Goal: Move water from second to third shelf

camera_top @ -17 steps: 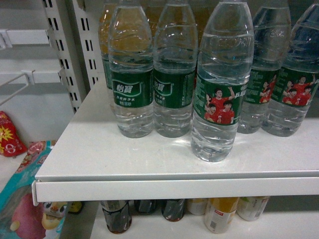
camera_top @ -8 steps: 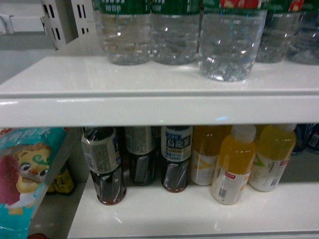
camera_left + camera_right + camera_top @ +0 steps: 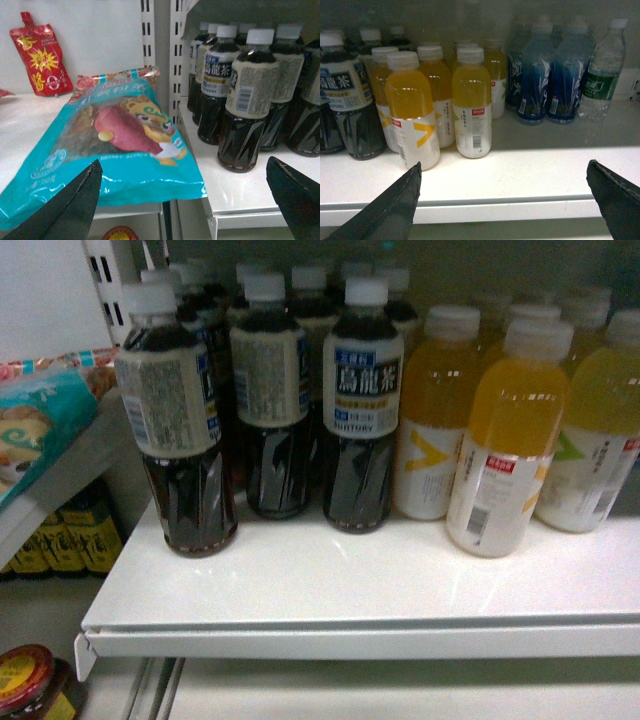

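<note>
Standing in rows on a white shelf (image 3: 330, 590), dark tea bottles (image 3: 362, 405) with white caps were seen on the left of the head view, and orange juice bottles (image 3: 510, 440) with white labels just beside them on the right. A single clear water bottle (image 3: 603, 70) with a dark green label band was found in the right wrist view, upright at the far right of the same shelf, just beside a group of blue bottles (image 3: 535, 75) and well apart from the juice. The right end effector (image 3: 505, 200) was seen spread wide, its two dark fingertips (image 3: 390, 210) at the lower corners of that view, nothing held between them, with the shelf edge in front. The left end effector (image 3: 185, 200) was likewise spread wide and empty, facing the upright post between two shelf bays. To the left of that post a teal snack bag (image 3: 110, 155) printed with a cartoon animal was laid over the edge of a neighbouring shelf, and a red pouch (image 3: 40, 60) was propped behind it against the back wall. Neither end effector was shown in the head view.
</note>
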Robot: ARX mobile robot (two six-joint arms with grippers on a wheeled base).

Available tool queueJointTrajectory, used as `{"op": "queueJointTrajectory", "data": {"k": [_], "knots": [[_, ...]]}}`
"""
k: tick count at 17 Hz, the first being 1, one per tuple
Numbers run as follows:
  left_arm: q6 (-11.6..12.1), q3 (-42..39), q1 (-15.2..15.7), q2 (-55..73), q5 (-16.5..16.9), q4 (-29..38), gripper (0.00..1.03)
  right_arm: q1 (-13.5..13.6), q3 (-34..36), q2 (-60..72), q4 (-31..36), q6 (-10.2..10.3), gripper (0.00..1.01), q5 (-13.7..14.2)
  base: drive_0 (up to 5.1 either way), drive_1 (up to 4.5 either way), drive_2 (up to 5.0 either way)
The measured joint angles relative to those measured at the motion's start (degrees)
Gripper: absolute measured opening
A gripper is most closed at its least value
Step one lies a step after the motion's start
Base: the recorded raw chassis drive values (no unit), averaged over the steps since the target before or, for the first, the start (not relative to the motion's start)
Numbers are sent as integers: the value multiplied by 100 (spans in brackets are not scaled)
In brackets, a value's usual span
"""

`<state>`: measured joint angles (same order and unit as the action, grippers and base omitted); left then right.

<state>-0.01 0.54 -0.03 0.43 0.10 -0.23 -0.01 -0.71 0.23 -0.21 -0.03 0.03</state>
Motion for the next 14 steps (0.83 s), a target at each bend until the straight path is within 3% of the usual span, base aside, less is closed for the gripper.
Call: {"op": "queueJointTrajectory", "data": {"k": [14], "knots": [[0,0,0,0,-11,-7,98,0,0,0,-9,0,98,-2,0,0,0]]}}
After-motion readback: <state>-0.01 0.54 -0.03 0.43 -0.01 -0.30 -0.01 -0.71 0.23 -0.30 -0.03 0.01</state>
